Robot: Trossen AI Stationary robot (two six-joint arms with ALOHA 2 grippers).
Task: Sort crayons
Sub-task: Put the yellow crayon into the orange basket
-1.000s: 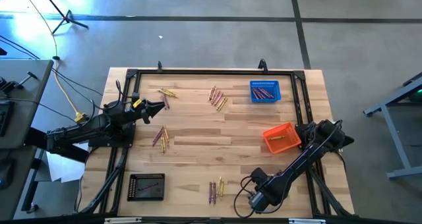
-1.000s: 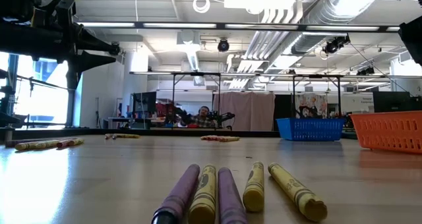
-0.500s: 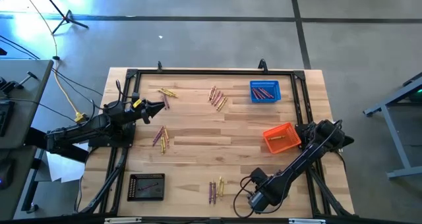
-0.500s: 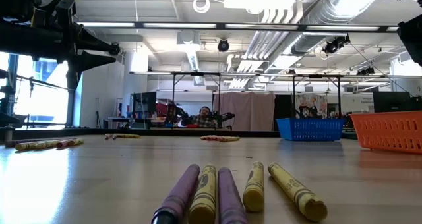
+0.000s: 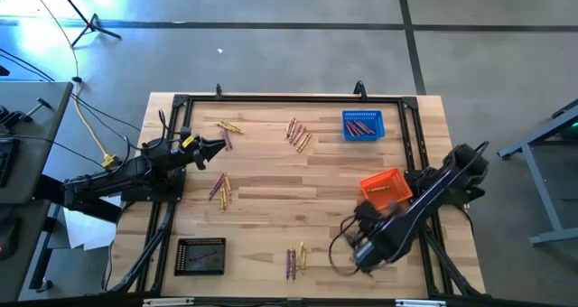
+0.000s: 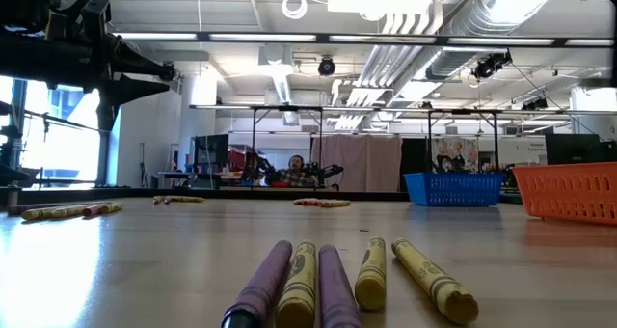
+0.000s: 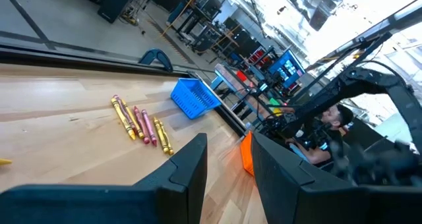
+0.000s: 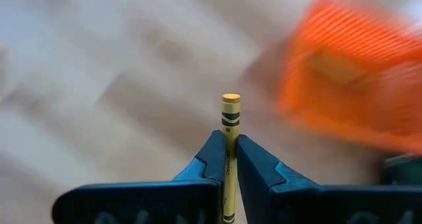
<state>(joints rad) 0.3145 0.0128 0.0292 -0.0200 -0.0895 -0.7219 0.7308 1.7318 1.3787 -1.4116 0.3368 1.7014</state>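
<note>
1. Planks of pale wood are forming the table; the right tool is hanging near the orange mesh basket.
2. Paper-wrapped cylindrical crayons are lying side by side.
3. The left tool is standing spread.
4. The right tool is pinching a thin yellow crayon.

A light wooden slatted table carries three mesh baskets: a small blue mesh basket at the far right, a small orange mesh basket nearer on the right, and a small black mesh basket at the near left. Thin wax crayons lie scattered in clusters between them.
</note>
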